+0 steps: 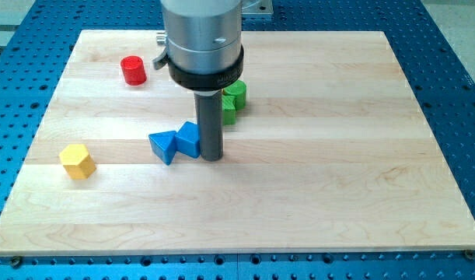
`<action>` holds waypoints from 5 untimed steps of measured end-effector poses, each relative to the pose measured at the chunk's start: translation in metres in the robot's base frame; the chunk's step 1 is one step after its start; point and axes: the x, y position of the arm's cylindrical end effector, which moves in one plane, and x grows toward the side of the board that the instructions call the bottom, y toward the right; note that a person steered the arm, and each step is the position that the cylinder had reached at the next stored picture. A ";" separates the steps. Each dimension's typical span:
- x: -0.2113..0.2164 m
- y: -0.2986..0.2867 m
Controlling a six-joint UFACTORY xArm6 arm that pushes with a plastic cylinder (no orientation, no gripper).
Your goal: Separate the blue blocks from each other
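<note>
Blue cube touches blue triangular block on its left; gripless rod tool, tip, presses cube's right side, grasping nothing.

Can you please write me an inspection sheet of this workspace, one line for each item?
Surface: light wooden board, lying flat on a blue perforated table.
Job's things: blue triangular block and blue cube, touching each other near the board's middle.
Clutter: red cylinder towards the view's top left; yellow block at the view's left; green block partly hidden behind the rod.
Grippers: none fitted; my tip is right beside the blue cube, on its side towards the view's right.
Cables: nothing seen.
Surroundings: pale grey surfaces seen beyond the blue table, metal fittings at the view's top edge.
</note>
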 end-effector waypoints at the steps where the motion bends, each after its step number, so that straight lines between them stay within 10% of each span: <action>1: 0.019 -0.013; 3: -0.066 -0.029; 5: -0.064 -0.055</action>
